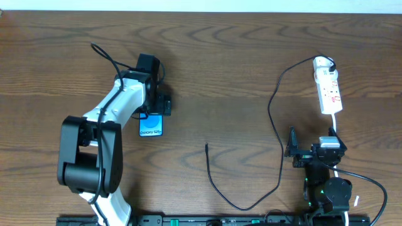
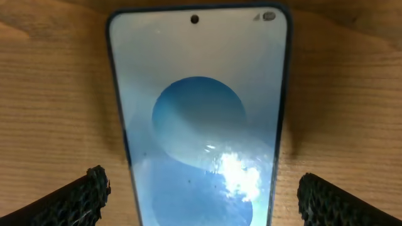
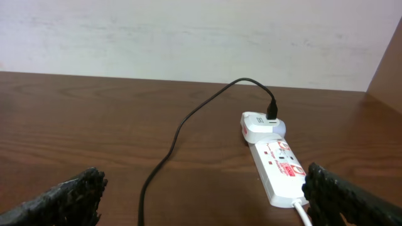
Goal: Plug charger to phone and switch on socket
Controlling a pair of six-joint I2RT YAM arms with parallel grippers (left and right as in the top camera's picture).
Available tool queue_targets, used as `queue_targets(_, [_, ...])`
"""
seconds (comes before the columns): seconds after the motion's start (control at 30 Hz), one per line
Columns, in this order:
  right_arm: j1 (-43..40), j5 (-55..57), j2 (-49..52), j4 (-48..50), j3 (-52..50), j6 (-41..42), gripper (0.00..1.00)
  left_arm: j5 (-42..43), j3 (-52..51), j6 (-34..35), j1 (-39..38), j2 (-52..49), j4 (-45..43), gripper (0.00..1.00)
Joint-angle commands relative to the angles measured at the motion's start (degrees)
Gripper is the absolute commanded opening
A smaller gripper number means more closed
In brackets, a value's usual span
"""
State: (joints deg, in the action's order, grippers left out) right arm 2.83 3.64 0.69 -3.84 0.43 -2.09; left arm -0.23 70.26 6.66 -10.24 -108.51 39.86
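From above, the phone (image 1: pixel 151 129) lies flat on the brown wooden worktop (image 1: pixel 220 56) at the left, its near end showing a light blue screen with the words "Galaxy S25+", while its far end is hidden under the left hand (image 1: pixel 154 116). At the right, the socket (image 1: pixel 328 88), a long white strip with small red marks, lies lengthwise with a white cord (image 1: pixel 333 124) leaving its near end. A white adapter (image 1: pixel 323 63) sits at its far end, and from it the charger (image 1: pixel 276 107), a thin black cable, curves toward the near edge, loops round and ends in a free tip lying on the wood between the phone and the right arm, well apart from the phone. The right hand (image 1: pixel 293 150) sits near the socket's near end, its fingers apart. In the left wrist view the phone (image 2: pixel 198 119) fills the middle, with a dark rim, a pale blue screen bearing a round blue shape, a small camera hole at the top and a bright glare patch; the black fingers (image 2: pixel 81 198) stand spread, one either side, with bare wood between each and the phone. In the right wrist view the spread fingers (image 3: pixel 63 201) hold nothing; ahead lie the socket (image 3: pixel 279 169) and the black cable (image 3: pixel 182 132) plugged into the adapter.
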Motion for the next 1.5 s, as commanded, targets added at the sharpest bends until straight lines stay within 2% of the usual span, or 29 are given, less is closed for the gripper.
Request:
queue_targets(0.0, [0.6,0.3,-0.4,-0.2,-0.1,0.5,0.99,0.2,1.4,0.5,0.2,-2.3,-0.3,0.98])
queue_targets(1.47, [0.6,0.3,-0.4,-0.2,-0.1,0.5,0.99,1.1,0.8,0.5,0.2,-2.7,-0.3,0.98])
